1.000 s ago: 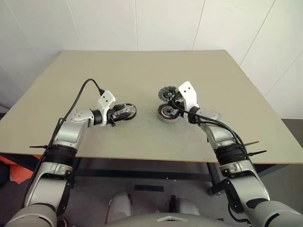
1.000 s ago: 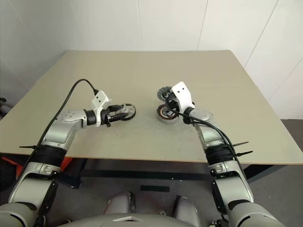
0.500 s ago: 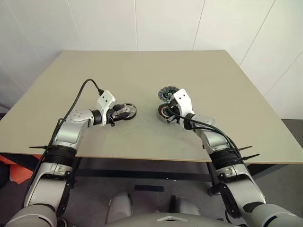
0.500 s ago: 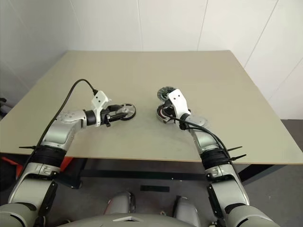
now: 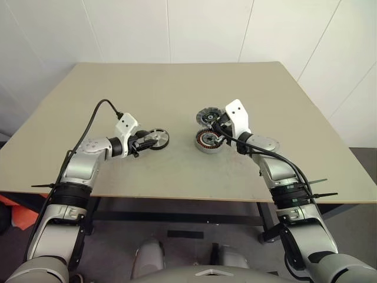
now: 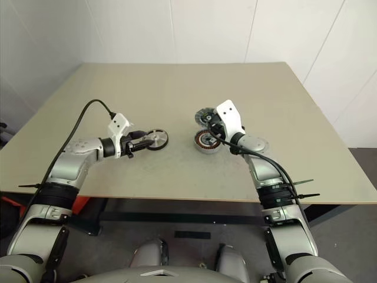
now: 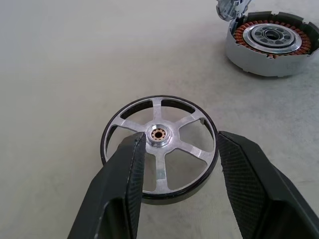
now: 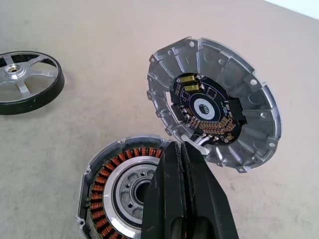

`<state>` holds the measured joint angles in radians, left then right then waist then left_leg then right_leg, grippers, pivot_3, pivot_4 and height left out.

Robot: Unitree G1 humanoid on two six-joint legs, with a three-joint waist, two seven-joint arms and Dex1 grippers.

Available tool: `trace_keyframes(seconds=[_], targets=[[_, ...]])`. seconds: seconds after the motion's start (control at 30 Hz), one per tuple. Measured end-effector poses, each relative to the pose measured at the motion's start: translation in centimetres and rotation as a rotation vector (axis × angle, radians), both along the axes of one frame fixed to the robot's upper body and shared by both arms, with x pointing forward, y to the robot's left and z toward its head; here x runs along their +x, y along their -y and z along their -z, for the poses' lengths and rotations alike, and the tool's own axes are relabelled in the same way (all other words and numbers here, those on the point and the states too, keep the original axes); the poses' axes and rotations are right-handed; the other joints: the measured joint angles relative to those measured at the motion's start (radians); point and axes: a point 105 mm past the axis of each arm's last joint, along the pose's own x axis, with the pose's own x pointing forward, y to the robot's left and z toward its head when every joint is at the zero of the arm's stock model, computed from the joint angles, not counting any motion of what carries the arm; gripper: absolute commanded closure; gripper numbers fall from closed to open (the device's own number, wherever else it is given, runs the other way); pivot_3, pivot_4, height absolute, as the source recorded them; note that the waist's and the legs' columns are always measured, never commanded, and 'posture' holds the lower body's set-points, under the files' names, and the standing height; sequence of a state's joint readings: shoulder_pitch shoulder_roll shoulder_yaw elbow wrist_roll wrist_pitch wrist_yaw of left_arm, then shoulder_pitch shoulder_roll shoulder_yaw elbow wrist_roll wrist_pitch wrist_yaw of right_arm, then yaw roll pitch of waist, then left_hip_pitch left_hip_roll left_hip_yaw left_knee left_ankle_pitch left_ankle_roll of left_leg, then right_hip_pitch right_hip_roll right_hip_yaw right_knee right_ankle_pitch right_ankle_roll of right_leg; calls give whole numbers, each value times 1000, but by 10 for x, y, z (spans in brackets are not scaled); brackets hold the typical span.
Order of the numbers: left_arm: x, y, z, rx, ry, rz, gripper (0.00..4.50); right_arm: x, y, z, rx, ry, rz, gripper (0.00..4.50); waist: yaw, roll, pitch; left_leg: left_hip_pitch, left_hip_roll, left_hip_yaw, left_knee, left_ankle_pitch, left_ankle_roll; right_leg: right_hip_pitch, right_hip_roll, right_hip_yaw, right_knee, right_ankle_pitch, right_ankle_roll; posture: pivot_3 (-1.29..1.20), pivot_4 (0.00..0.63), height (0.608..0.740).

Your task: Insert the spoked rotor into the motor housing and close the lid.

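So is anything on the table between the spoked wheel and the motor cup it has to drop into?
Nothing visible: bare table separates the wheel from the motor cup, whose top is open with the lid tipped up behind.

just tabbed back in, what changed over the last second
The right gripper swung in over the motor housing half a second ago, then drew back toward the right; its fingers are shut and hold nothing. The left gripper is still part open but has drawn back a little to the left from the spoked rotor. Rotor, housing, lid and table lie where they were.
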<state>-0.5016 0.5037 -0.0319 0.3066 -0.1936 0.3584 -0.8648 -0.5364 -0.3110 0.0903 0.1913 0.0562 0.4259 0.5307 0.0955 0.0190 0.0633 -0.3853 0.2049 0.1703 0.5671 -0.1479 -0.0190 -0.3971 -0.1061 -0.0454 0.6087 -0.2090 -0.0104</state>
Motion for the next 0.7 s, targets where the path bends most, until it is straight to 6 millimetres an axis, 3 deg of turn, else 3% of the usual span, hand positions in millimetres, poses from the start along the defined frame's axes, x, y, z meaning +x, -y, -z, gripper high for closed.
trace_keyframes(seconds=[0.13, 0.3, 0.53, 0.7], targets=[[-2, -2, 4, -1, -12, -9, 2112, 1, -1, 5, 1, -11, 5, 4476, 0, 0, 0, 0, 0, 0, 0, 0, 0, 0, 0, 0, 0, 0, 0, 0, 0, 740], [-1, -2, 5, -1, -12, -19, 2112, 1, -5, 36, 16, -110, 9, 4476, 0, 0, 0, 0, 0, 1, 0, 0, 0, -1, 0, 1, 0, 0, 0, 0, 0, 740], [-6, -6, 14, 0, -40, -35, 2112, 2, -4, 38, 0, -84, 7, 4476, 0, -2, -1, 2, 0, 1, 0, 0, 0, 1, 0, 1, 0, 0, 0, 0, 0, 740], [-7, -11, 18, -14, -66, -68, 2112, 0, 6, 28, -25, -62, 16, 4476, 0, -3, -1, 1, 0, 1, 0, 0, 0, 0, 0, 2, 0, 0, 0, 0, 0, 740]])
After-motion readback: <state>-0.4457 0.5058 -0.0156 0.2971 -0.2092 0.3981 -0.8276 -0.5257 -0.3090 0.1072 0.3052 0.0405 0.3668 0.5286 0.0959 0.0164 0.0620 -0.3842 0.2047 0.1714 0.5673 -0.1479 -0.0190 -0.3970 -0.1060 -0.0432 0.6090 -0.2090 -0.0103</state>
